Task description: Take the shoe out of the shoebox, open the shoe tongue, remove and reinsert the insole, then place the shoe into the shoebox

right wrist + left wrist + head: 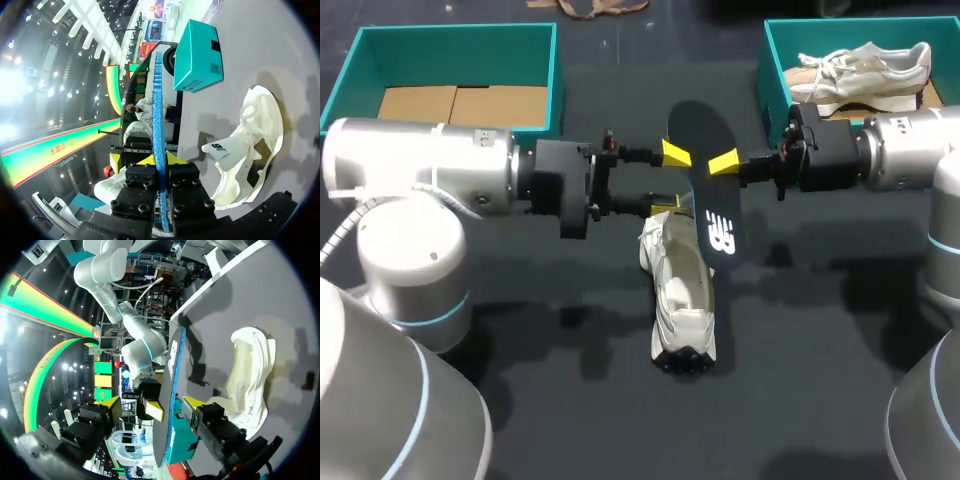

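The black insole (705,185) hangs above the table between both arms, over the toe end of the white shoe (680,290), which lies on the dark table. My right gripper (722,165) is shut on the insole's edge; in the right wrist view the blue-edged insole (158,110) stands clamped in my right gripper (160,167). My left gripper (670,180) is open, one yellow tip on each side of the insole. In the left wrist view the insole (170,385) stands edge-on inside the left gripper (173,410) with gaps on both sides. The shoe (250,375) lies beside it.
A teal shoebox (555,80) with cardboard in its bottom stands at the back left. A second teal box (765,70) at the back right holds another white shoe (860,68). The teal box (197,55) also shows past the shoe (250,150).
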`<state>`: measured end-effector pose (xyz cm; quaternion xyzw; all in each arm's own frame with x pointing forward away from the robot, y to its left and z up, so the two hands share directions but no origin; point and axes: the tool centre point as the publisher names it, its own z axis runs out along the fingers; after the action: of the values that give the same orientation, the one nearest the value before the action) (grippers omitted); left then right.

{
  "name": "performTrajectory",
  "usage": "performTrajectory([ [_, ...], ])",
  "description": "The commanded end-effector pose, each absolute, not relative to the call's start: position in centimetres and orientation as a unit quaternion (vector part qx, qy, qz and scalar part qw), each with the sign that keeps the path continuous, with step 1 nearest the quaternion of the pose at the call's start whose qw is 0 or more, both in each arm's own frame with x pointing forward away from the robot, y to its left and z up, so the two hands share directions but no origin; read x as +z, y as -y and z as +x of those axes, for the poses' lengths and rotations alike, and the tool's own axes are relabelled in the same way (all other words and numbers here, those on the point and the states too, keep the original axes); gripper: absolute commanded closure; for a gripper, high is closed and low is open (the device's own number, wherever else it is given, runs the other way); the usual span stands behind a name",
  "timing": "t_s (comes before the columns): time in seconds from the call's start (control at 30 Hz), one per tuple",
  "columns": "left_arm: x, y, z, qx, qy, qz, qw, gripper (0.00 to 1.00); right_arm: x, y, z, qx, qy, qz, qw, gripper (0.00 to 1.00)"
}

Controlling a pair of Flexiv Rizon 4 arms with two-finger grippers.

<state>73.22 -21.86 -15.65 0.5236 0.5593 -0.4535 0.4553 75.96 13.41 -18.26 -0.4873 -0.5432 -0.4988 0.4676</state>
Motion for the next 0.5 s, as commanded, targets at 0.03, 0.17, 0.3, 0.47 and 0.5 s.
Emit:
performTrajectory([
  [0.03,-13.95,17.12,73.09,-0.402,-0.579,0.577,0.413,0.00,-18.72,-13.36,75.54,-0.502,0.538,-0.488,0.469,1.00],
  [0.17,-13.95,17.12,73.09,-0.402,-0.579,0.577,0.413,0.00,-18.81,-13.36,75.39,-0.504,0.538,-0.486,0.470,1.00],
  [0.3,-13.95,17.12,73.09,-0.402,-0.579,0.577,0.413,0.00,-18.82,-13.38,75.35,-0.503,0.539,-0.486,0.470,1.00],
  [0.47,-13.95,17.12,73.09,-0.402,-0.579,0.577,0.413,0.00,-18.82,-13.38,75.35,-0.503,0.539,-0.486,0.470,1.00],
  [0.5,-13.30,17.27,73.52,-0.403,-0.573,0.581,0.414,0.00,-18.82,-13.38,75.35,-0.503,0.539,-0.486,0.470,1.00],
])
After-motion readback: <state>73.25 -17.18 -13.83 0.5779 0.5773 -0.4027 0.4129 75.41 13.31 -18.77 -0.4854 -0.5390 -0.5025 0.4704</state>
